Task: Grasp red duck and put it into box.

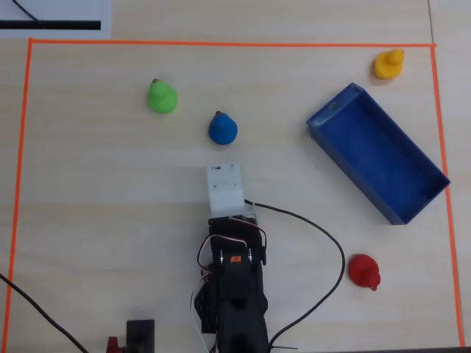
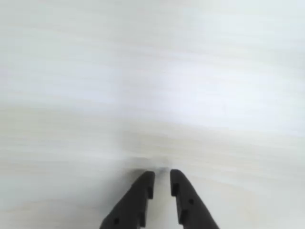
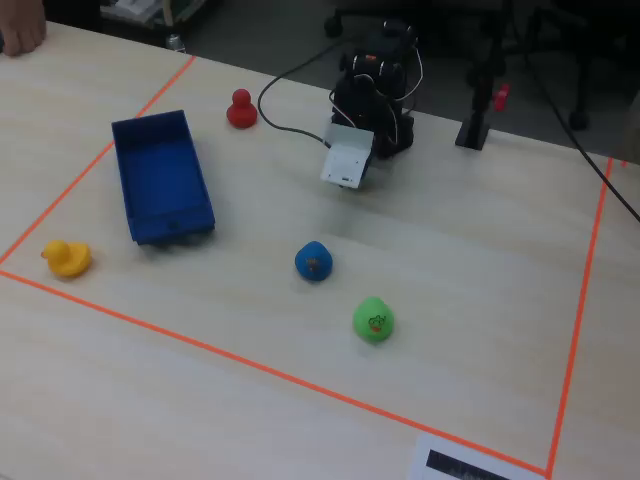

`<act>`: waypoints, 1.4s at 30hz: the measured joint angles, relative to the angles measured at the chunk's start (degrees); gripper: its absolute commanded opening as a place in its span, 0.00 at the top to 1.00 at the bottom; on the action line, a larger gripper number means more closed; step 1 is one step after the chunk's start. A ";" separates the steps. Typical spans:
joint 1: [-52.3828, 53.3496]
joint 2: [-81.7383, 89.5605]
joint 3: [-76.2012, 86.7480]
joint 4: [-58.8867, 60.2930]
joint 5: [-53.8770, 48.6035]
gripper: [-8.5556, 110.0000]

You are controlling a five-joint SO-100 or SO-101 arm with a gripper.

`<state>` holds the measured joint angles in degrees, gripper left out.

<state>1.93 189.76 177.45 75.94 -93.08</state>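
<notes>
— Four ducks, one of each colour: the red duck [image 1: 363, 271], a blue duck [image 1: 222, 129], a green duck [image 1: 162, 97] and a yellow duck [image 1: 388, 65]. Plus one box [image 1: 423, 162].

— Where does the red one sit?

— On the bare surface [image 1: 88, 220], low and right in the overhead view, apart from the box and off to the right of the arm [image 1: 235, 287]. In the fixed view it stands just beyond the box's far end.

— And the end effector [image 2: 162, 183]?

— Nearly clenched: in the wrist view only a slim gap shows between the two dark fingertips [image 2: 145, 183], with nothing in it. It rests on plain wood.

— Anything in the box?

— It looks empty, lying at a slant near the right edge in the overhead view.

— The surface itself?

— Pale wood grain, with one rectangle of orange tape [image 1: 22, 184] framing all the things. One black cable [image 1: 327, 243] loops from the arm. Beyond the far edge in the fixed view, the room is dark, with chair legs [image 3: 500, 45] visible.
</notes>
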 measured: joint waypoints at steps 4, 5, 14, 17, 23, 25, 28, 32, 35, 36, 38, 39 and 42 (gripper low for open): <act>0.00 0.00 0.00 0.00 0.00 0.92; 0.00 0.00 0.00 0.00 0.00 0.92; 0.00 0.00 0.00 0.00 0.00 0.92; 0.00 0.00 0.00 0.00 0.00 0.92; 0.00 0.00 0.00 0.00 0.00 0.92; 0.00 0.00 0.00 0.00 0.00 0.92; 0.00 0.00 0.00 0.00 0.00 0.93; -0.09 0.00 0.00 0.00 0.00 0.92; -1.58 0.00 0.00 0.00 0.00 0.92; -1.85 0.00 0.00 0.00 0.00 0.92; -2.02 0.00 0.00 0.00 0.00 0.92; -2.02 0.00 0.00 0.00 0.00 0.92; -2.02 0.00 0.00 0.00 0.00 0.92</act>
<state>-0.09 189.76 177.45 75.94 -93.08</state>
